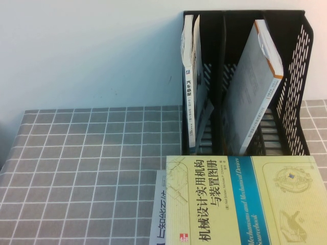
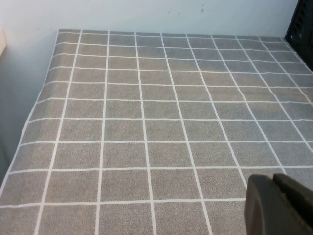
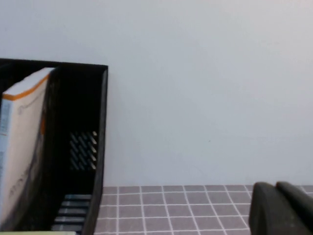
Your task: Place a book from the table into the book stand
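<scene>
A yellow book with a blue band [image 1: 245,201] lies flat on the table at the front right, on top of a white book [image 1: 158,214] whose edge shows at its left. The black book stand [image 1: 296,92] stands at the back right. Two thin books [image 1: 190,76] stand in its left slot and a grey book with an orange stripe [image 1: 255,87] leans in its middle slot; that book also shows in the right wrist view [image 3: 22,142]. My left gripper [image 2: 279,205] is shut and empty over bare cloth. My right gripper [image 3: 281,208] is shut and empty, to the right of the stand [image 3: 95,147].
The grey checked tablecloth [image 1: 92,168] covers the table, with open cloth on the left half. A pale wall stands right behind the table and the stand.
</scene>
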Controlling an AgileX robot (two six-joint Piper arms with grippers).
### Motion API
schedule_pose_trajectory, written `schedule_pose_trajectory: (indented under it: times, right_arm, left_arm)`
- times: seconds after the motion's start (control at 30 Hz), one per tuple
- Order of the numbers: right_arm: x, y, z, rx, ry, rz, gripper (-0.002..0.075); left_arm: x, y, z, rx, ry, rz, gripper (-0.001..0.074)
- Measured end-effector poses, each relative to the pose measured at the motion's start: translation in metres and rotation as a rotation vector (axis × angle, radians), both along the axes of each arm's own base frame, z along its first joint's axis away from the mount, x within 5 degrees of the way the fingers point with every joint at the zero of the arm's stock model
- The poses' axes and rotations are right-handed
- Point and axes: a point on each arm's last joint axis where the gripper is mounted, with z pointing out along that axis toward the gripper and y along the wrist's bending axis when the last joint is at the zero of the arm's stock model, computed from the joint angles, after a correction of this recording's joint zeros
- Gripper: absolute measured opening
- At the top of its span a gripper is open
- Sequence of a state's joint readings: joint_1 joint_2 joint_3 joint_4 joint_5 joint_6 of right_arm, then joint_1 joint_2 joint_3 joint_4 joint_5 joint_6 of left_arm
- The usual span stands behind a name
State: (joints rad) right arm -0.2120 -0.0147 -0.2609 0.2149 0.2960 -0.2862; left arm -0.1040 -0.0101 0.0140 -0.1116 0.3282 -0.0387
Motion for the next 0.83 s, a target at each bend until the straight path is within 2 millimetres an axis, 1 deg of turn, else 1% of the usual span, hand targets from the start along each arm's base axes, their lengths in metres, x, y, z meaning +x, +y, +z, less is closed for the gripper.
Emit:
schedule_pose_trajectory:
  times: [0.07, 0.13, 0.23, 0.3, 0.43, 0.6, 0.83]
  right_arm:
    - [0.006, -0.004, -0.013, -0.027, -0.020, -0.019, -0.0003]
    - [0.013, -0.006, -0.033, -0.045, -0.025, -0.026, -0.0003]
    - [0.019, -0.008, -0.063, -0.043, 0.015, -0.030, -0.0003]
    - [0.020, -0.008, -0.072, -0.048, 0.059, -0.027, -0.0003]
    - [0.019, -0.008, -0.086, -0.101, 0.202, -0.019, -0.0003]
    - [0.016, -0.010, -0.097, -0.165, 0.334, -0.022, -0.0003]
    - [0.015, -0.010, -0.099, -0.167, 0.369, -0.022, -0.0003]
  left_arm:
    - [0.000, 0.000, 0.000, 0.000, 0.000, 0.000, -0.0003]
    - [0.000, 0.000, 0.000, 0.000, 0.000, 0.000, -0.0003]
    - [0.000, 0.000, 0.000, 0.000, 0.000, 0.000, -0.0003]
    - [0.000, 0.000, 0.000, 0.000, 0.000, 0.000, -0.0003]
    - [0.000, 0.000, 0.000, 0.000, 0.000, 0.000, -0.0003]
    - [0.000, 0.000, 0.000, 0.000, 0.000, 0.000, -0.0003]
    - [0.000, 0.000, 0.000, 0.000, 0.000, 0.000, -0.0003]
